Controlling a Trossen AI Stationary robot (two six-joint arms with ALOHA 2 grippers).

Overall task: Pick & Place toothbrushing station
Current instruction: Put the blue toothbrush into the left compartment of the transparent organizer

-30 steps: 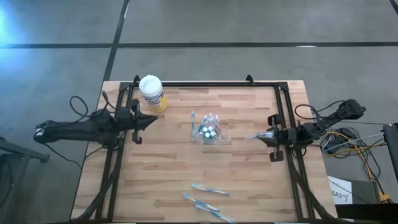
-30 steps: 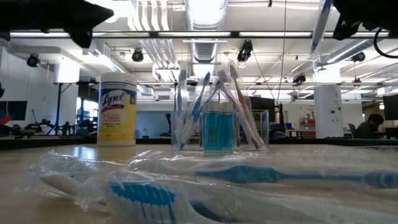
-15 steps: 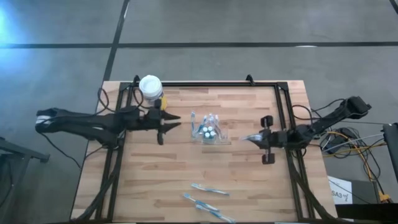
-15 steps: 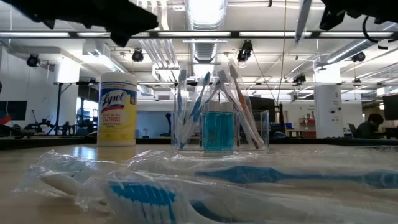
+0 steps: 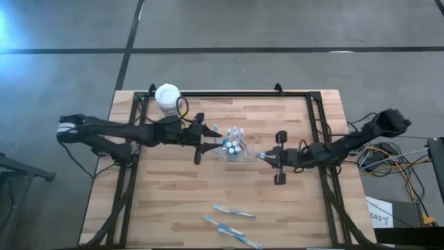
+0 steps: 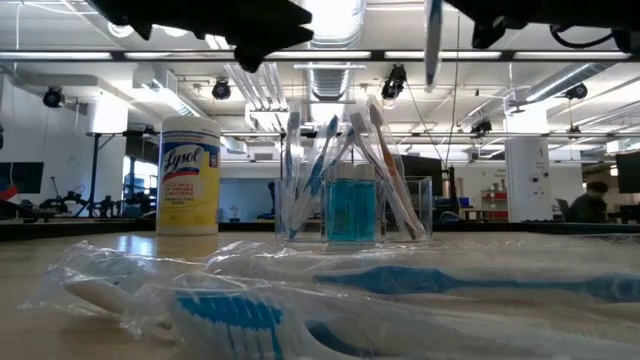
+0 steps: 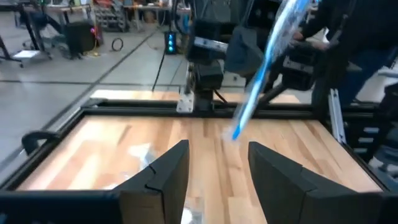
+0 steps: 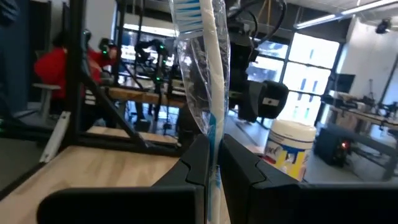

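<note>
We find the right gripper pinched on a wrapped toothbrush, just beside the clear holder at mid-table; the left gripper comes to the holder's other side with fingers spread and nothing between them. We judge the brush light and stiff along its handle, but its crinkled clear wrapper looks slippery, so a firm pinch low on the handle, as here, seems the safe hold; the holder looks light and easy to tip. The right wrist view shows wrapper and bristle end standing up past the fingers, which the high view reduces to a sliver. The low view shows brushes standing fanned in the holder around small bottles of blue liquid, and more wrapped brushes lying up front. The yellow wipes canister stands at the far left corner.
</note>
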